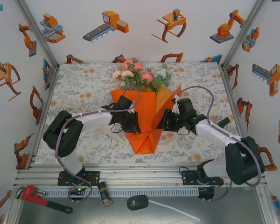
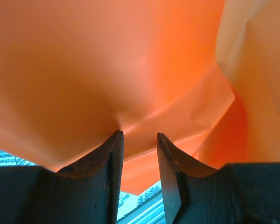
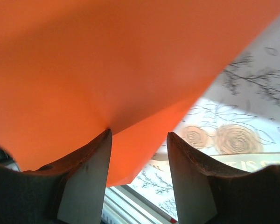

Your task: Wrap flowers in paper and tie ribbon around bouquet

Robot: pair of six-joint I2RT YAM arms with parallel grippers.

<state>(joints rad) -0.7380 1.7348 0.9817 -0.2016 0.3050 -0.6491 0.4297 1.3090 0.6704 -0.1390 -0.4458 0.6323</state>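
Observation:
The orange paper [image 1: 143, 133] forms a cone in the middle of the table, its point toward the arms. The flowers [image 1: 140, 74], pink and cream with green leaves, stick out of the bouquet's wide far end. My left gripper [image 1: 130, 123] is at the cone's left side and my right gripper [image 1: 162, 120] at its right flap. In the left wrist view the paper [image 2: 107, 60] lies against the tips of the left gripper [image 2: 140, 135], jaws apart. The right gripper [image 3: 139, 133] also stands apart, one tip denting the paper [image 3: 107, 56]. A pale band, seemingly the ribbon [image 3: 245, 161], lies on the cloth.
A flowered tablecloth [image 1: 84, 88] covers the table between printed walls. On the metal ledge in front lie a red pipe wrench [image 1: 41, 197], a black oval device [image 1: 137, 202] with a white cable, and a small brown item [image 1: 105, 197].

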